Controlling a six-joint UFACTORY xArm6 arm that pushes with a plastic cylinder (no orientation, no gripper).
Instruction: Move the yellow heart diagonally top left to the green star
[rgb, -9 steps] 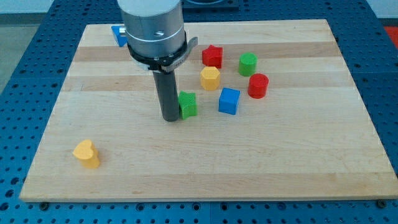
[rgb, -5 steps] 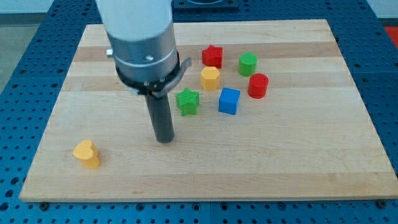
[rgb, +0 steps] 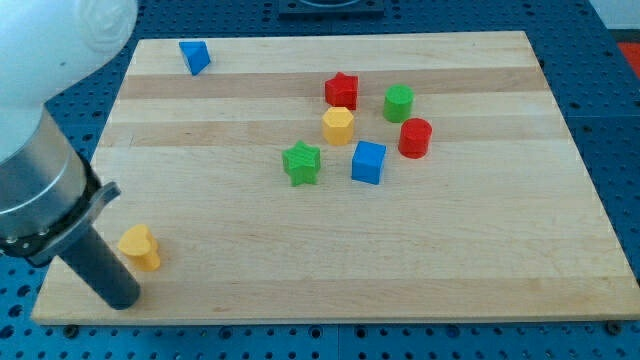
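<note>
The yellow heart (rgb: 139, 247) lies near the board's bottom left corner. The green star (rgb: 301, 163) sits near the board's middle, far to the upper right of the heart. My tip (rgb: 122, 300) rests on the board just below and slightly left of the yellow heart, a small gap apart from it. The rod and arm body rise toward the view's upper left.
A yellow hexagon (rgb: 338, 126), red star (rgb: 341, 90), green cylinder (rgb: 398, 103), red cylinder (rgb: 414, 137) and blue cube (rgb: 368, 162) cluster right of the green star. A blue triangular block (rgb: 194, 56) sits at the top left. The board's bottom edge (rgb: 330, 318) is close under my tip.
My tip has moved from beside the green star down and left across the board to just below the yellow heart. No block has moved in the last half second.
</note>
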